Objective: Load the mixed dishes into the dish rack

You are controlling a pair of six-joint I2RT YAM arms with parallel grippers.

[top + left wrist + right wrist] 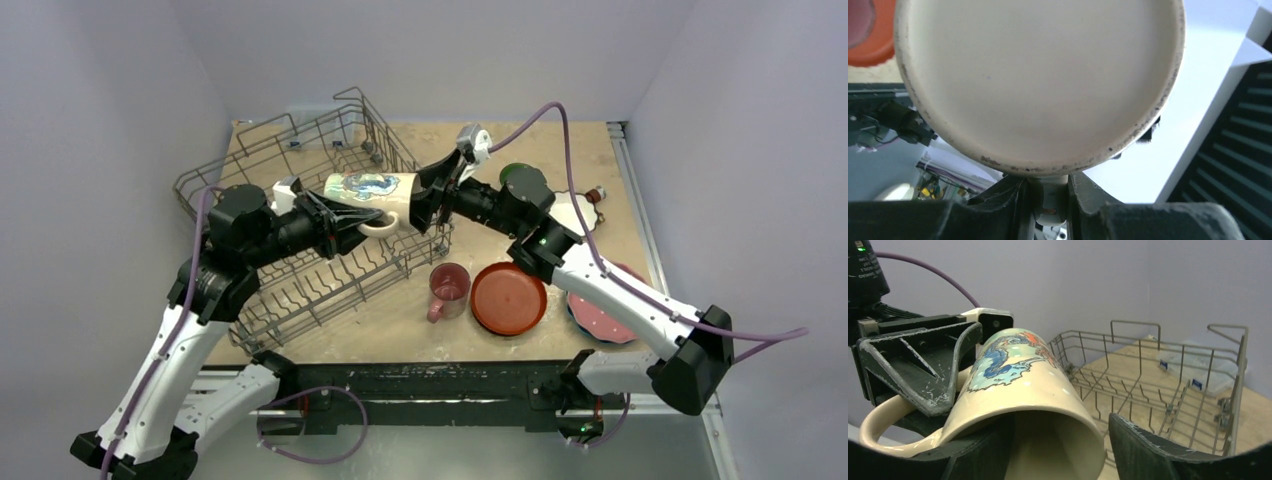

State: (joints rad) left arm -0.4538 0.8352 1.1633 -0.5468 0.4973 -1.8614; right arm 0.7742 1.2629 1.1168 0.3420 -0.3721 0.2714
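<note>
A beige mug (370,190) with a blue and orange picture lies on its side in the air over the grey wire dish rack (262,150). My left gripper (350,225) is shut on the mug's handle (1050,200), and the mug's base (1038,80) fills the left wrist view. My right gripper (425,200) is at the mug's mouth (1048,440), open, with one finger inside the mug and the other finger (1153,450) apart from the rim. A pink mug (449,288) and a red-orange plate (509,298) sit on the table in front of the rack.
A pink white-dotted plate (612,325) lies at the right over a blue plate edge (571,310). A white bowl (577,212) and a green-lined mug (514,171) sit behind my right arm. The rack's tines (1148,390) stand below the mug. Grey walls close three sides.
</note>
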